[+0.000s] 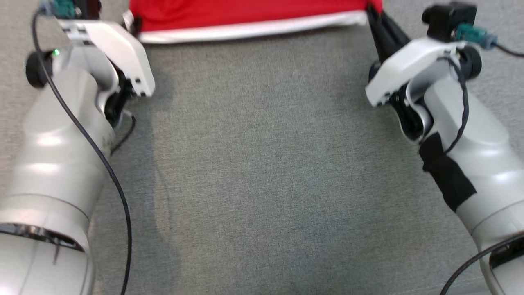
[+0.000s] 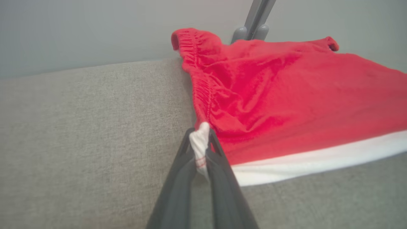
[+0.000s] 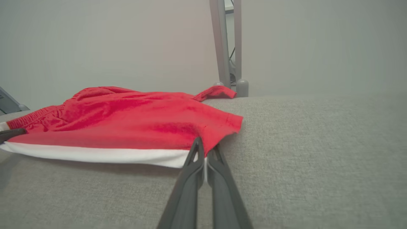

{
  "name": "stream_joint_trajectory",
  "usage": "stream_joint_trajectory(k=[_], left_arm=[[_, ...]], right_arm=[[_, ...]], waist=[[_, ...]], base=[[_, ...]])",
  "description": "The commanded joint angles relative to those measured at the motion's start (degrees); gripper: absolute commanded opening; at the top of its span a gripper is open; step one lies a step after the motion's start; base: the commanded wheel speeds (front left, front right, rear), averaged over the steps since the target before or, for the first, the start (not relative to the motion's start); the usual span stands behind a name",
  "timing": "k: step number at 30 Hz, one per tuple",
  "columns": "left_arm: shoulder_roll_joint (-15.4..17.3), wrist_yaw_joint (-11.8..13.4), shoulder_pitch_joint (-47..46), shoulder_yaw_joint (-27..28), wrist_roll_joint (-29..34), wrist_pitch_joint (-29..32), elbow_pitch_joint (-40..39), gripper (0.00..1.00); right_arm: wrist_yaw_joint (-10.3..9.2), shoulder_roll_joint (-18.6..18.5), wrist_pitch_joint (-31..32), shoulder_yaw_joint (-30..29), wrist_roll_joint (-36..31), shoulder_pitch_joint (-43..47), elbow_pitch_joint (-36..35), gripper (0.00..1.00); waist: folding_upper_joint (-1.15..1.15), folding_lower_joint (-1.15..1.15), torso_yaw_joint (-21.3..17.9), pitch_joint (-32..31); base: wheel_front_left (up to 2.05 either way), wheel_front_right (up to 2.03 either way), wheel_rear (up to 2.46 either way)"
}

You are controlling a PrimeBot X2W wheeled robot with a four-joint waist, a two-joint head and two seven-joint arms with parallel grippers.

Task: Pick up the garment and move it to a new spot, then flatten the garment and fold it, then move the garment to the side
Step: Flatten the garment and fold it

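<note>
Where the head view looks down on the grey fabric-covered surface (image 1: 262,164), the red garment (image 1: 245,12) is seen lying toward its far edge, a white band (image 1: 254,28) running along the near side of the cloth. The left gripper (image 1: 134,22) is set at the garment's left end and the right gripper (image 1: 373,18) at its right end. The fingertips are too hidden here for their grip to be judged. A pale forearm is seen at each lower corner.

In the left wrist view, the left gripper (image 2: 200,136) is seen with its two dark fingers pressed on a bunched white corner of the garment (image 2: 286,95), which is pinched between them. A gathered waistband (image 2: 198,76) runs from that corner back to the far edge of the surface (image 2: 79,127), where a grey post (image 2: 256,16) stands behind.

In the right wrist view, the right gripper (image 3: 205,151) is closed on the garment's (image 3: 136,121) other near corner, where the white band meets the red cloth. The garment is rumpled, reaching the far edge of the surface (image 3: 318,143). The left gripper's fingertip (image 3: 11,133) is seen at the cloth's opposite end.
</note>
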Motion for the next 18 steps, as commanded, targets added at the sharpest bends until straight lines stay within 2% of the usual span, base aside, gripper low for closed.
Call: stream_joint_trajectory(k=[1,18], left_arm=[[0.22,-0.21,1.44,-0.41,0.56,-0.48,0.45,0.00],[-0.98,-1.25,14.05,-5.11,2.19,-4.64,1.99,0.00]], right_arm=[[-0.03,-0.83,-0.32,0.69,0.76,1.32,0.46,0.00],[-0.10,-5.20,1.78,10.18,9.48,13.28,1.11,0.00]], waist=[[0.00,0.00,0.28,-2.05],[0.00,0.00,0.31,-13.05]], base=[[0.00,0.00,0.00],[0.00,0.00,0.00]])
